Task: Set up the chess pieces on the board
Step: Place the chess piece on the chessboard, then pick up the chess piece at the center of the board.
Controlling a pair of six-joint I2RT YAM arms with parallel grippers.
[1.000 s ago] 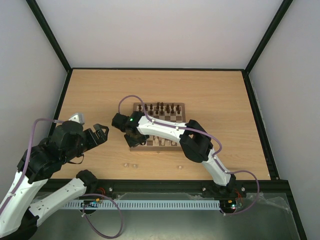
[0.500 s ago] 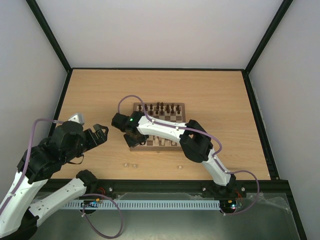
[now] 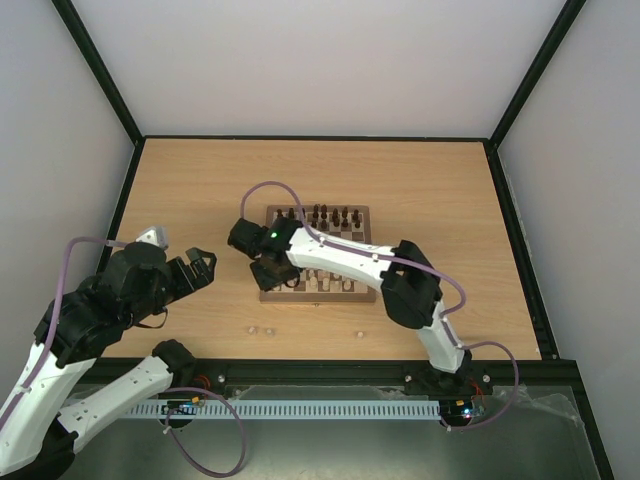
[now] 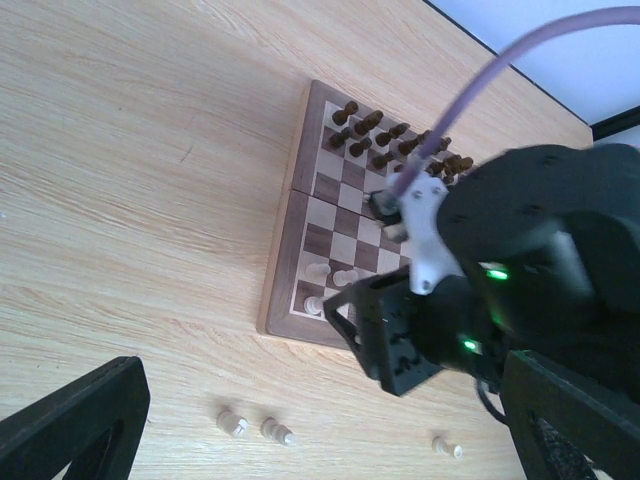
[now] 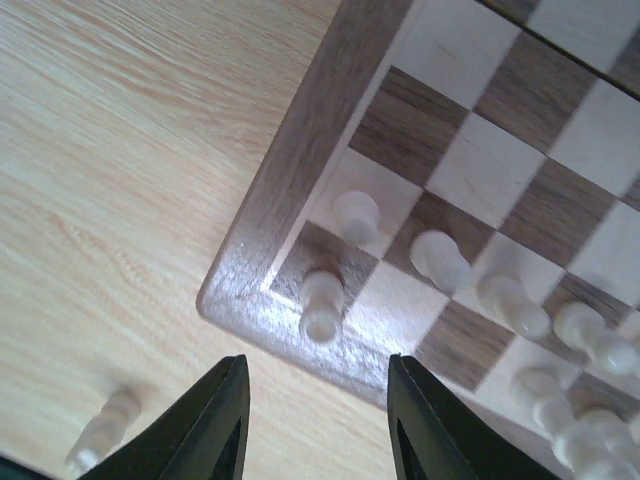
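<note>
The board (image 3: 320,297) lies mid-table, partly under my right arm. Dark chess pieces (image 3: 318,215) stand along its far rows, also in the left wrist view (image 4: 395,135). In the right wrist view a cream piece (image 5: 322,305) stands upright on the near-left corner square, and more cream pieces (image 5: 440,258) stand beside it. My right gripper (image 5: 318,400) hangs open just off that corner with nothing between its fingers. The left gripper (image 3: 200,268) is wide open and empty, to the left of the board.
Three cream pieces lie on the bare table in front of the board: two close together (image 3: 260,329) and one further right (image 3: 356,331). They also show in the left wrist view (image 4: 232,423). One of them (image 5: 100,425) lies left of my right fingers.
The right gripper's jaws have parted and let go of the cream piece, which stays standing on the corner square. The right arm has shifted slightly back and right. The left arm has not moved.
</note>
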